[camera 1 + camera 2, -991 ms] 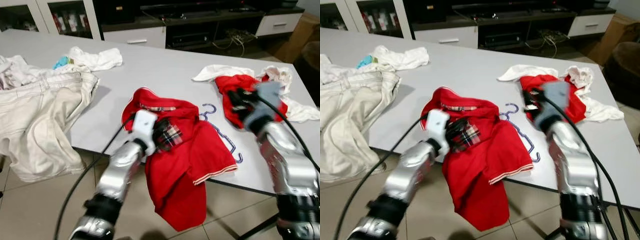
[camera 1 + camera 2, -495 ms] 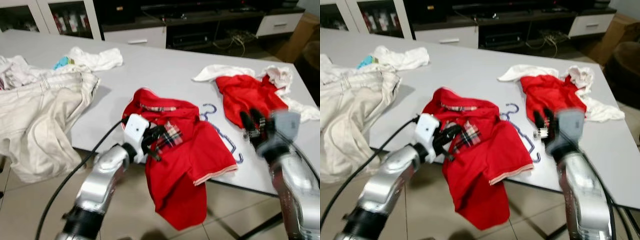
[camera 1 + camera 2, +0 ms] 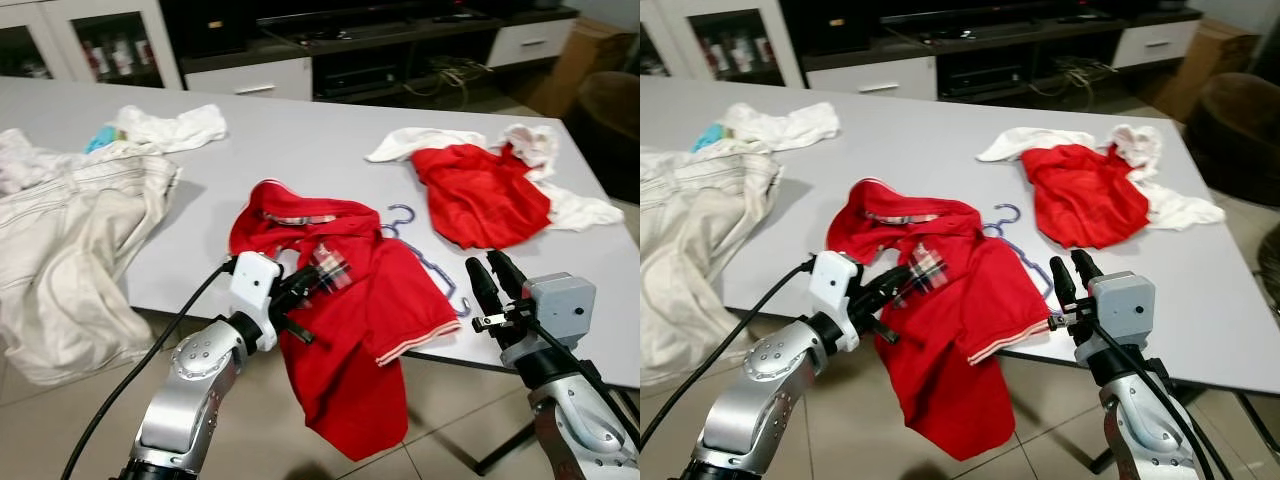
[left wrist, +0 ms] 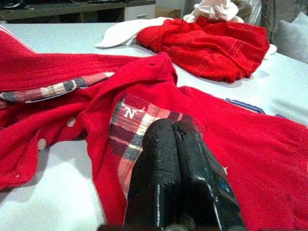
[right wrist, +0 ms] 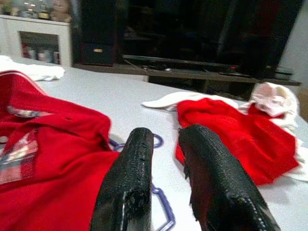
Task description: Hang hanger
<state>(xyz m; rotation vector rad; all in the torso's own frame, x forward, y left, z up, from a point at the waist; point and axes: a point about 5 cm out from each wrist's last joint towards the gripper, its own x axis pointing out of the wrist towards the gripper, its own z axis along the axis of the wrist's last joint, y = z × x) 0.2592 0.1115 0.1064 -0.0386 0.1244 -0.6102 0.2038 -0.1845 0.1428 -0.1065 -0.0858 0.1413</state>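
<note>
Left gripper: we see our left gripper (image 3: 305,290) pressed shut, its two black fingers (image 4: 171,163) clenched together over the plaid patch of the red polo shirt; whether cloth is pinched between them we cannot tell.
Right gripper: our right gripper (image 3: 490,285) hovers at the table's near edge with its two fingers (image 5: 130,183) released and apart, nothing between them.
Hanger: we count one purple hanger (image 3: 405,222). Its hook lies on the table beyond and between the right gripper's fingertips; most of its frame is tucked under the polo shirt, with one end poking out just beside the right fingers.
Red garments: we count two. The red polo shirt (image 3: 385,300) lies under the left fingers and droops off the table edge. A crumpled red garment (image 3: 480,190) lies well beyond the right fingers.
White garments: we count at least three small ones, one white cloth (image 3: 570,205) under and around the crumpled red garment, one white cloth (image 3: 170,125) far beyond the left fingers, and another at the far left behind the trousers.
Trousers: one pair of cream trousers (image 3: 70,230), well away to the outer side of the left fingers, hanging off the table.
Table: one grey table (image 3: 300,150) bears all of it.
</note>
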